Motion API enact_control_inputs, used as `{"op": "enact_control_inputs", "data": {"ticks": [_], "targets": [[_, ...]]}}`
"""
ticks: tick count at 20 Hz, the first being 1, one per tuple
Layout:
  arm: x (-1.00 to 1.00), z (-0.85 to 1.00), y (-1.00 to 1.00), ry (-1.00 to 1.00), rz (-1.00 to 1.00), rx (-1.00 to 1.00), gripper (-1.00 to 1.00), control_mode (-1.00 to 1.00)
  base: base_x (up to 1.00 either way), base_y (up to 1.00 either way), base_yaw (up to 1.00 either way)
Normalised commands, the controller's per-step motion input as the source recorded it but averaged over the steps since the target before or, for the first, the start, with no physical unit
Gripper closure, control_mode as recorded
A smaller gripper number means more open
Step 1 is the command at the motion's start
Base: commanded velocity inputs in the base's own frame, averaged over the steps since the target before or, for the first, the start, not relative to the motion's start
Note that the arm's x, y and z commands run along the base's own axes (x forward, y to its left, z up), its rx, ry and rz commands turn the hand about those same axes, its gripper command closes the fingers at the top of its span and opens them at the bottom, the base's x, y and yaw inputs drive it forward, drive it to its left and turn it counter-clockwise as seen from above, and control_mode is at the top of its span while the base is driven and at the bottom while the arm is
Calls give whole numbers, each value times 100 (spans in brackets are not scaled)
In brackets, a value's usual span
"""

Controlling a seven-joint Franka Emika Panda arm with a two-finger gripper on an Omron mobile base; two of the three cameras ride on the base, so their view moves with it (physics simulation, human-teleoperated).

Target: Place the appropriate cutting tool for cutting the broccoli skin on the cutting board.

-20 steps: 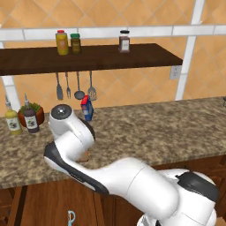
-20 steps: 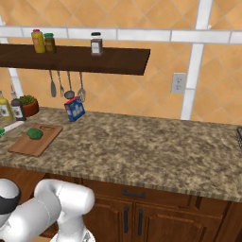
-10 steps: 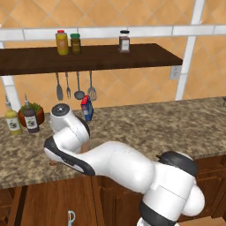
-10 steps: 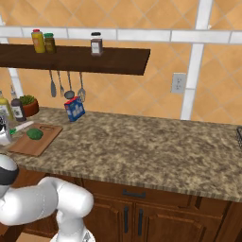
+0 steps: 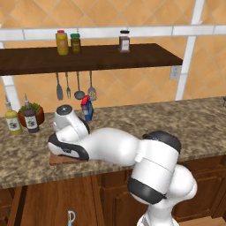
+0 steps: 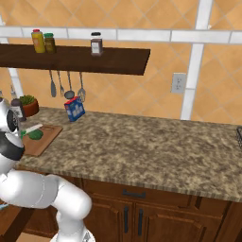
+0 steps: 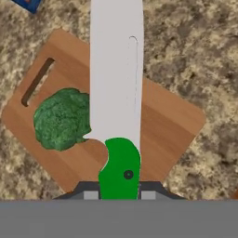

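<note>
knife | green handle clamped in gripper, silvery blade pointing straight out from the fingers, over cutting board | broccoli on board, just left of blade, beside the slot | granite counter under board | blue box beyond the board, upper left

You see the broccoli on the cutting board, near its slot end. The knife hangs above the board, beside the broccoli. The board lies on the counter.
</note>
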Motion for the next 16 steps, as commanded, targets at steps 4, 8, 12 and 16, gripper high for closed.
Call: {"op": "enact_control_inputs", "data": {"ticks": [4,8,12,16], "targets": [[23,-43,2,6,0,0,100,-100,0,0,0],[13,-43,13,4,0,0,100,-100,0,0,0],[12,-46,12,4,0,-1,100,-100,0,0,0],[18,-44,7,6,0,0,100,-100,0,0,0]]}}
